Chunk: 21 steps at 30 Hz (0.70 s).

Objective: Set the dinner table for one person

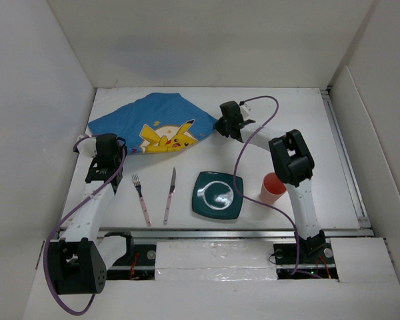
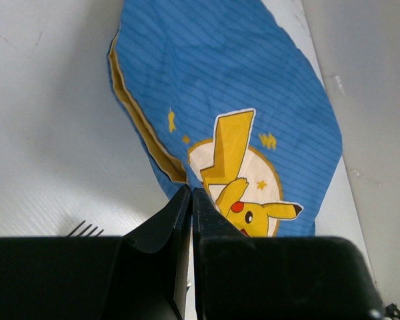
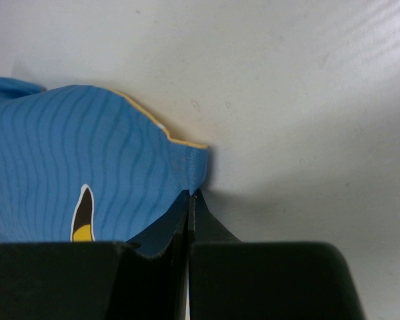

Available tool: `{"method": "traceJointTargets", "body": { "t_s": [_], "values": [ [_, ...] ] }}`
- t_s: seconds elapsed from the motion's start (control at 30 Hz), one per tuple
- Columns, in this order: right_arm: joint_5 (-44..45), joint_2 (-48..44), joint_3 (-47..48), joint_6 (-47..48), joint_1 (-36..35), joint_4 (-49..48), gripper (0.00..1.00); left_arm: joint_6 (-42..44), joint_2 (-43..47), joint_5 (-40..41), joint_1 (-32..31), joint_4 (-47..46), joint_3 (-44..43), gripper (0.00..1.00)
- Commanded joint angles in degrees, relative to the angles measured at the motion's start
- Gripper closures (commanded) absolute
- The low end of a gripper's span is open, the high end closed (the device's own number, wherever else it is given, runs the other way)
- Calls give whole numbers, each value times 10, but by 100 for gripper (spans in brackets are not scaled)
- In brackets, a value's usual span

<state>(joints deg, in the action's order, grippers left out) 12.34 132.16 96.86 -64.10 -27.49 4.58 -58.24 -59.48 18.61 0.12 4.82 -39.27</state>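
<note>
Both arms reached over the dinner table (image 1: 287,133), a plain white top with a metal rail (image 1: 240,232) along its near edge, and met a blue placemat (image 1: 153,123) printed with a yellow cartoon figure. The placemat lay rumpled in the far-left part of the table. One of its edges was turned over to show a yellow underside.

The left gripper (image 1: 127,151) sat at the placemat's near-left edge. Seen from its wrist camera, its fingers were pressed together with no gap, their tips meeting right at the folded border of the cloth and seeming to pinch it. The right gripper (image 1: 217,128) stood at the placemat's right corner. Its own camera showed the jaws closed tight, with the blue corner nipped between the tips and standing up slightly off the table.

Nearer the rail, four pieces lay in a row, well apart from the cloth. A fork (image 1: 141,195) with a pale pink handle lay toward the left, tines pointing to the far edge. A knife (image 1: 170,195) lay just beside it on the right, roughly parallel. A dark green square plate (image 1: 217,195) came next, glossy under the light. An orange cup (image 1: 273,189) stood to the right of the plate, close against the right arm.
</note>
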Motion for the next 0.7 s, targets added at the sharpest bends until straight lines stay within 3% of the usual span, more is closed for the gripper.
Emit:
{"method": "traceJointTargets", "body": {
  "t_s": [0.0,0.2,0.3,0.47,0.67],
  "values": [
    [25,-100,-11,80,15,-83,100,19,17,16,2,-43,-57,100],
    [96,-261,12,249,15,-63,100,95,-22,28,2,-60,-243,100],
    [118,-421,1,329,15,-30,100,122,-37,0,2,-75,-329,100],
    [127,-515,6,386,26,25,100,124,-25,-43,2,-85,-369,100],
    [118,-604,1,422,53,77,100,89,1,-117,2,-131,-321,100]
  ]
}}
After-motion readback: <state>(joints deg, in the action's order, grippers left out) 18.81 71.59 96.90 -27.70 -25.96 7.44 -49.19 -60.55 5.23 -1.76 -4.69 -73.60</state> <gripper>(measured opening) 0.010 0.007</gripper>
